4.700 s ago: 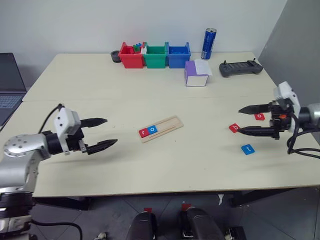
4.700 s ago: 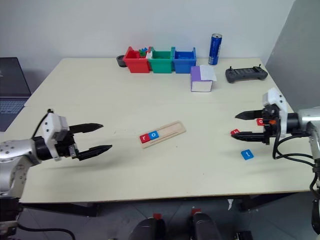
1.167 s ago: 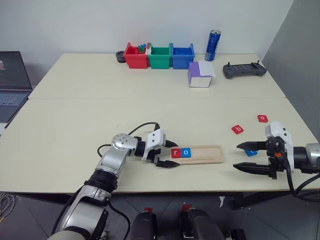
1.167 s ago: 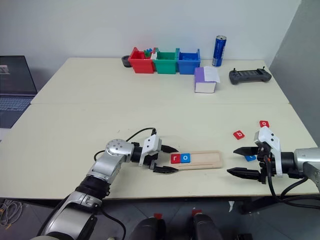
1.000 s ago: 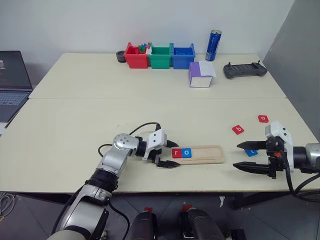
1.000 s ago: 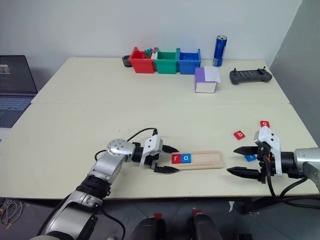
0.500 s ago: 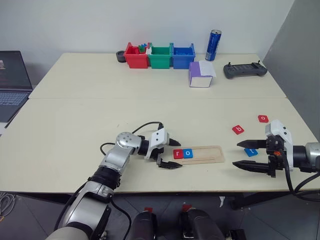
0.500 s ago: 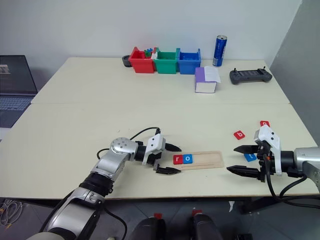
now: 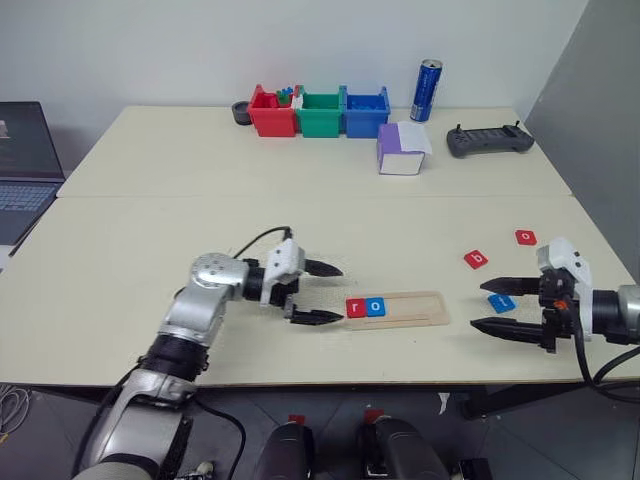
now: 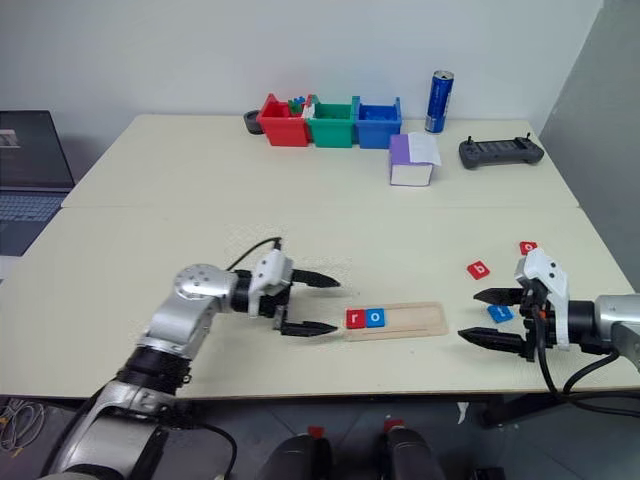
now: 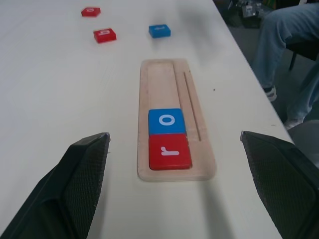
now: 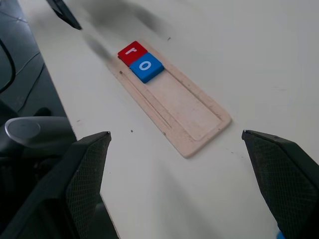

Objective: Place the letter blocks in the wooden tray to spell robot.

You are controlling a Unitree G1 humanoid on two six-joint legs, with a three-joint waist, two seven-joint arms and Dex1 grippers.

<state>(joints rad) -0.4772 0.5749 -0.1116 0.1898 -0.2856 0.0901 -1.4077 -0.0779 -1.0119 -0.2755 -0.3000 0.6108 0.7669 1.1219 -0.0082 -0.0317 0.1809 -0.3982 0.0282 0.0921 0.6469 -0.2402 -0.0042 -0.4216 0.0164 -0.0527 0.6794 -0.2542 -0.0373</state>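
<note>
Lying near the tabletop's (image 9: 150,240) front edge, the wooden tray (image 9: 410,308) holds 2 letter blocks at its left end: red r (image 9: 355,308), blue o (image 9: 375,306). 3 more sit loose to its right: red b (image 9: 476,260), red o (image 9: 526,237), blue t (image 9: 501,303). Left tool (image 9: 322,293) and right tool (image 9: 488,305) both gape wide, empty.

Table (image 9: 150,180) is viewed from above its near edge by both head views, facing its far edge. Wooden tray (image 11: 175,119) is seen close and lengthwise by the left wrist view, from its filled end. Same tray is seen by the right wrist view, obliquely, from its bare end.
</note>
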